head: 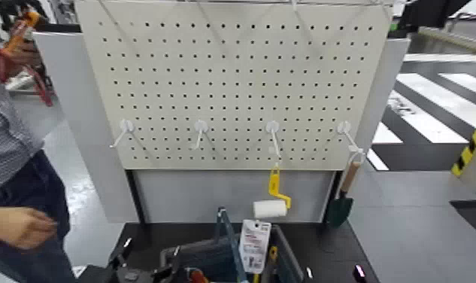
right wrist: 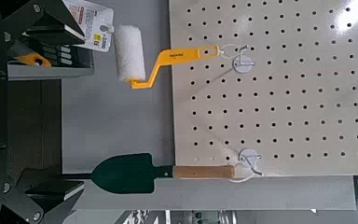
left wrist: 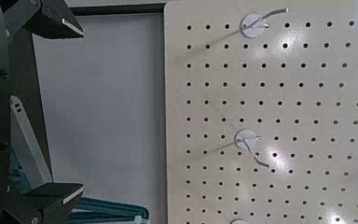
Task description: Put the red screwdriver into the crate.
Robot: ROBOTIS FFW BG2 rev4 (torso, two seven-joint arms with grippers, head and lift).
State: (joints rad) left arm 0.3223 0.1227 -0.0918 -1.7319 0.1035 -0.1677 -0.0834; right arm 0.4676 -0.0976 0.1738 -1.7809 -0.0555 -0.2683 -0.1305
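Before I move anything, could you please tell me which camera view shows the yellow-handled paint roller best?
The right wrist view: the paint roller appears large and unobstructed, from white roll to the loop on its hook. The head view shows it smaller; the left wrist view, not at all.

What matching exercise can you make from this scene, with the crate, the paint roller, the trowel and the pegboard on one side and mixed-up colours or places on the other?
Column one:
1. Crate
2. Paint roller
3. Trowel
4. Pegboard

Column two:
A. Hanging, yellow and white
B. Cream, dotted with small holes
C. Grey-blue, standing on the dark table
D. Hanging, green and wood-brown

Right pairs: 1-C, 2-A, 3-D, 4-B.
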